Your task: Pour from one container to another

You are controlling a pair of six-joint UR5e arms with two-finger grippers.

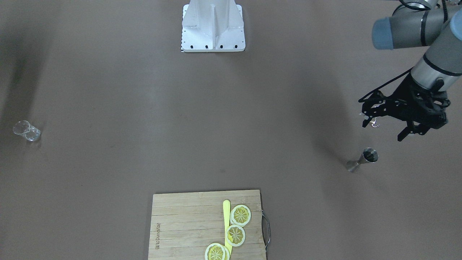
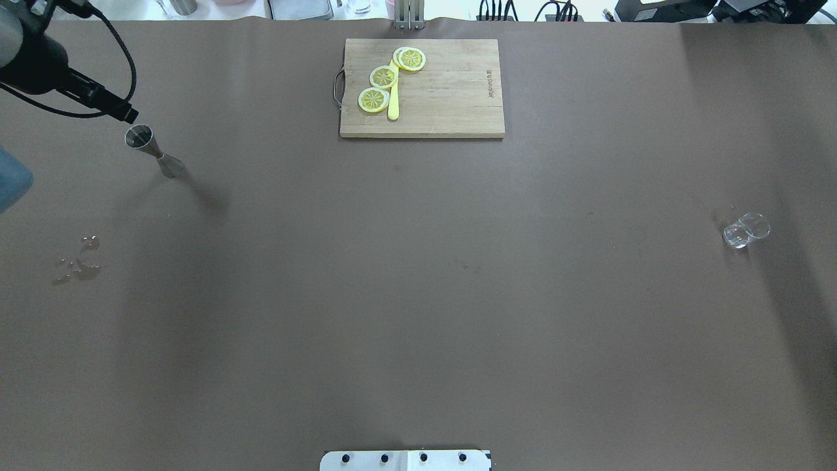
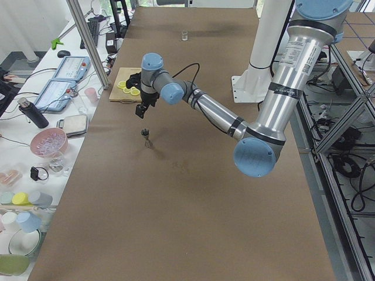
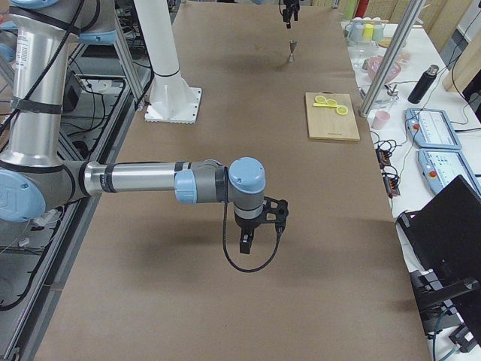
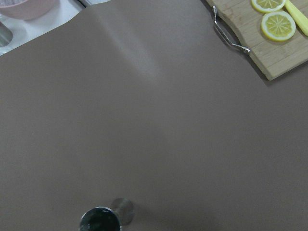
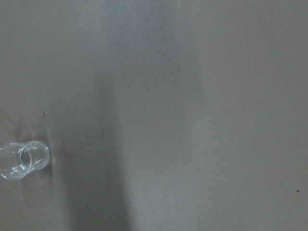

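Note:
The steel jigger (image 1: 362, 160) (image 2: 153, 149) (image 3: 147, 138) stands upright on the brown table at the robot's far left, untouched. My left gripper (image 1: 409, 135) (image 2: 127, 116) hovers just above and beside it, open and empty. In the left wrist view the jigger's (image 5: 103, 219) mouth shows at the bottom edge. The clear glass cup (image 1: 27, 130) (image 2: 745, 230) (image 6: 24, 161) sits alone at the far right of the table. My right gripper (image 4: 248, 241) hangs over the table and shows only in the exterior right view, open and empty.
A bamboo cutting board (image 2: 444, 91) with lemon slices (image 2: 374, 99) and a yellow knife (image 2: 393, 104) lies at the table's far middle. Drops of spilled water (image 2: 78, 261) lie on the left. The robot's white base (image 1: 213, 36) stands at the near edge.

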